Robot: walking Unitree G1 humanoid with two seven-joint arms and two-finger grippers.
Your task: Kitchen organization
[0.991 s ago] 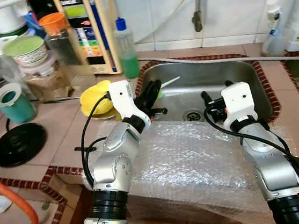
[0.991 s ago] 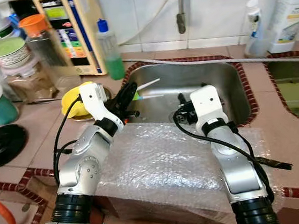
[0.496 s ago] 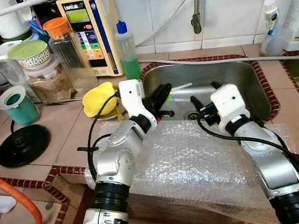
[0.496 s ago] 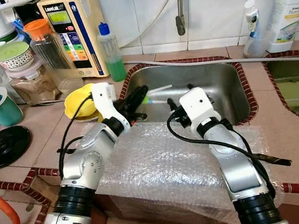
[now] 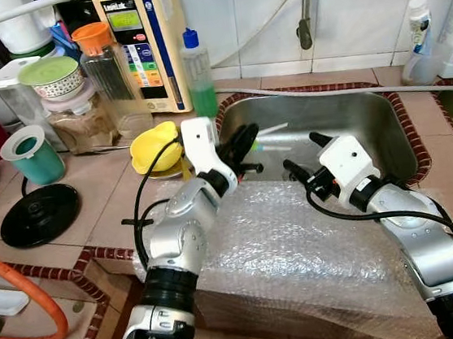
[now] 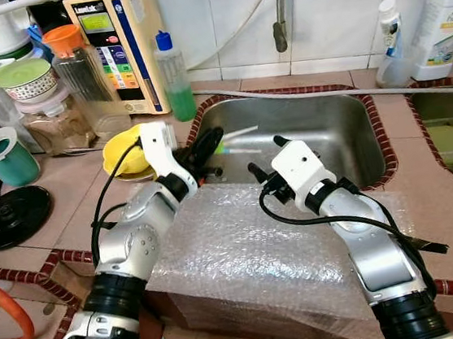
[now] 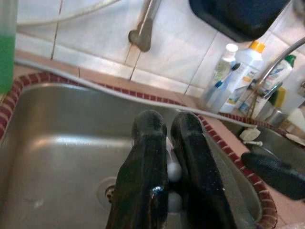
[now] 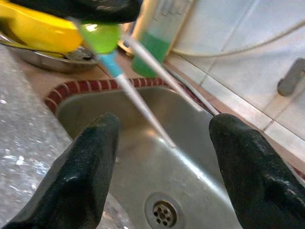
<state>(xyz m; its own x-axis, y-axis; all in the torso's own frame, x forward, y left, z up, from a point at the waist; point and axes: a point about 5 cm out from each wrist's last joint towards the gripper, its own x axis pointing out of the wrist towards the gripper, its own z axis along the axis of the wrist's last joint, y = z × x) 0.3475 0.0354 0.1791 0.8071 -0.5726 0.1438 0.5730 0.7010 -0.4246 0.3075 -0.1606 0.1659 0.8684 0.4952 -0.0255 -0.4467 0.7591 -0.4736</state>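
My left tool (image 5: 240,146) is clamped on a thin utensil (image 5: 265,138) with a green-and-blue grip and pale stems, held out over the near left corner of the sink (image 5: 367,112); in the left wrist view the fingers (image 7: 150,157) sit almost together. My right tool (image 5: 300,158) has swung leftward over the last second and now points at that utensil, its fingers (image 8: 88,167) spread wide with the pale stems lying between them, not yet touching. I read this as a handover being lined up above the basin, with the transfer still to be made. Below both arms a sheet of bubble wrap (image 5: 284,245) drapes over the tabletop (image 5: 90,193) edge. A yellow bowl (image 5: 154,147) sits just beside the left wrist.
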